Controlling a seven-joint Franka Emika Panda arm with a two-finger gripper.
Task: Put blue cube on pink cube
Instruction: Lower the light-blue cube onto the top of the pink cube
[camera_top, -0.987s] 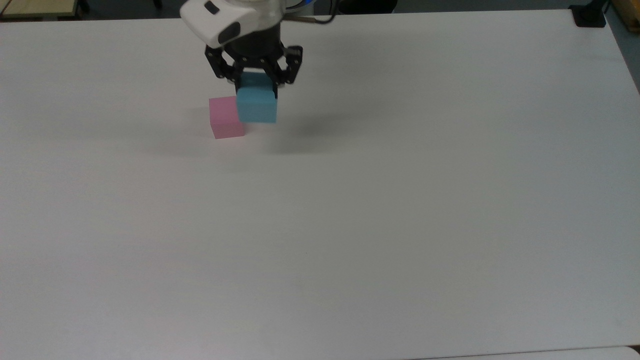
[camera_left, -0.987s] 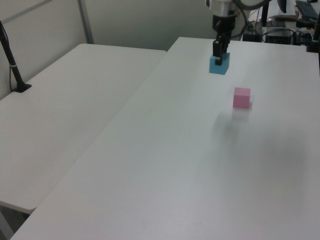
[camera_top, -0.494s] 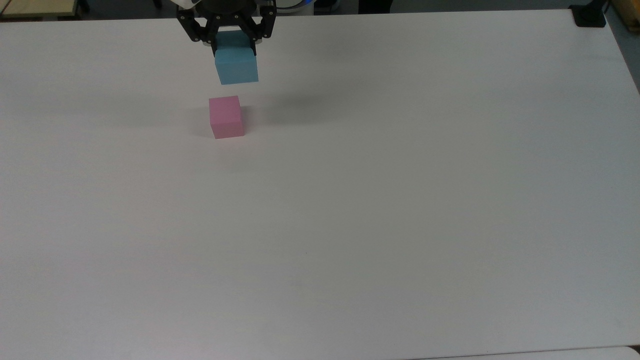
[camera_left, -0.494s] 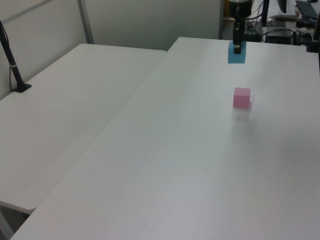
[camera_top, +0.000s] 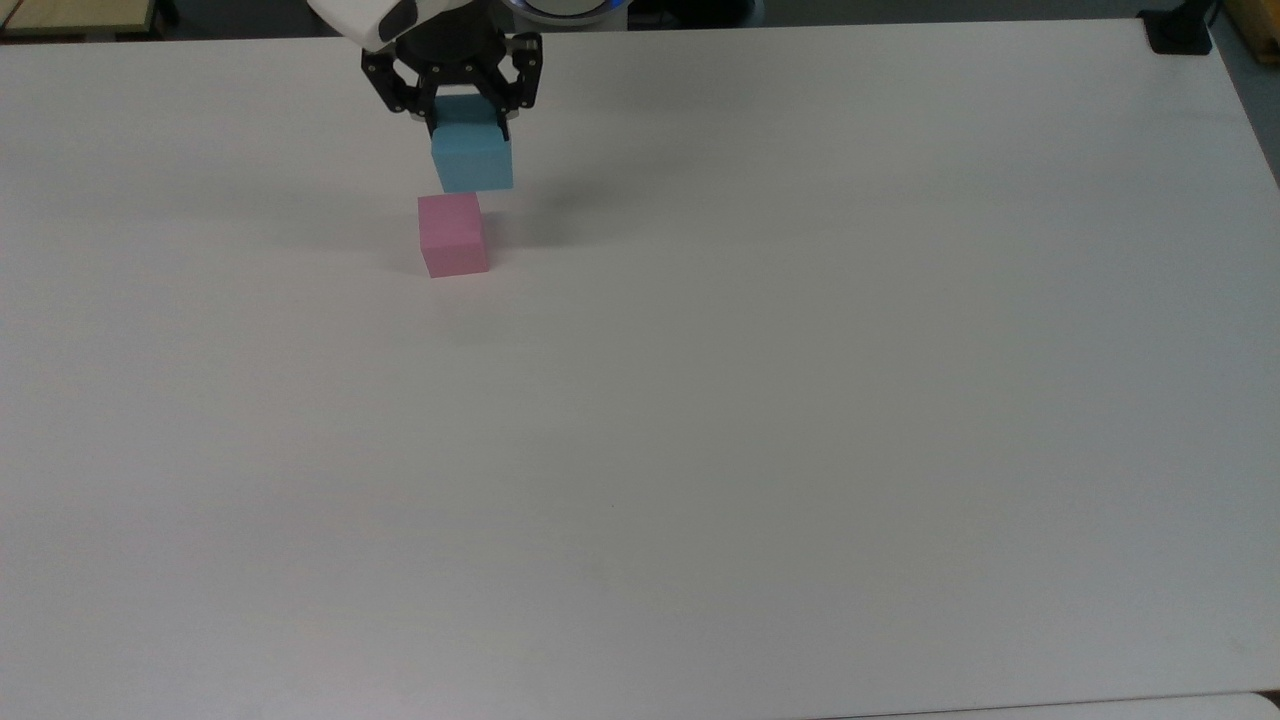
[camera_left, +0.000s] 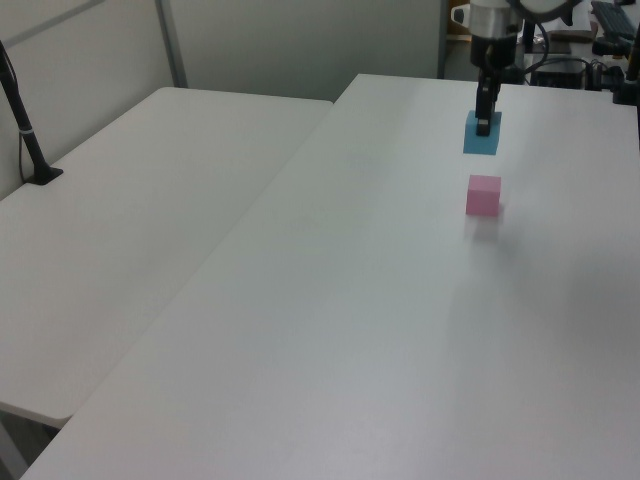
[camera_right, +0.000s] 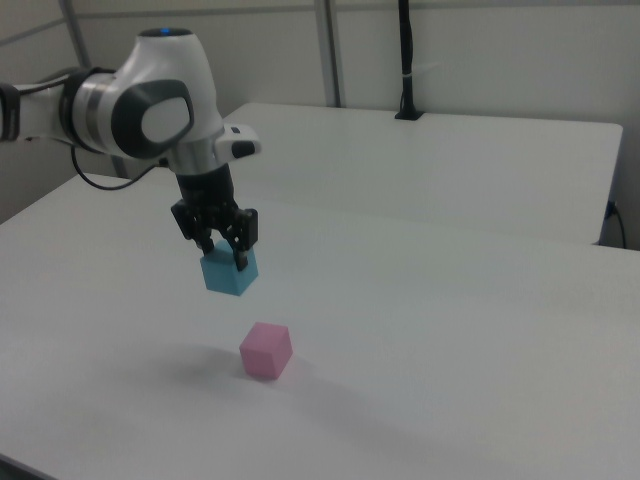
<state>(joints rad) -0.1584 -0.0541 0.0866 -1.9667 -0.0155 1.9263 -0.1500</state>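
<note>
The pink cube (camera_top: 453, 235) (camera_left: 483, 195) (camera_right: 266, 350) rests on the white table (camera_top: 700, 400). The blue cube (camera_top: 472, 158) (camera_left: 481, 134) (camera_right: 229, 272) hangs in the air, with my gripper (camera_top: 467, 118) (camera_left: 485, 122) (camera_right: 226, 257) shut on its upper part. In the right view the blue cube floats above the pink one and a little toward the right view's left. In the top view it sits just above the pink cube in the image, nearly in line with it.
A second white table (camera_left: 130, 220) adjoins this one on the left view's left. A black pole (camera_left: 25, 125) (camera_right: 405, 60) is clamped at that table's far edge. Cables and equipment (camera_left: 575, 60) lie beyond the table behind the arm.
The gripper carried the blue cube up and away from beside the pink cube, then came back down closer to it. The pink cube has not moved.
</note>
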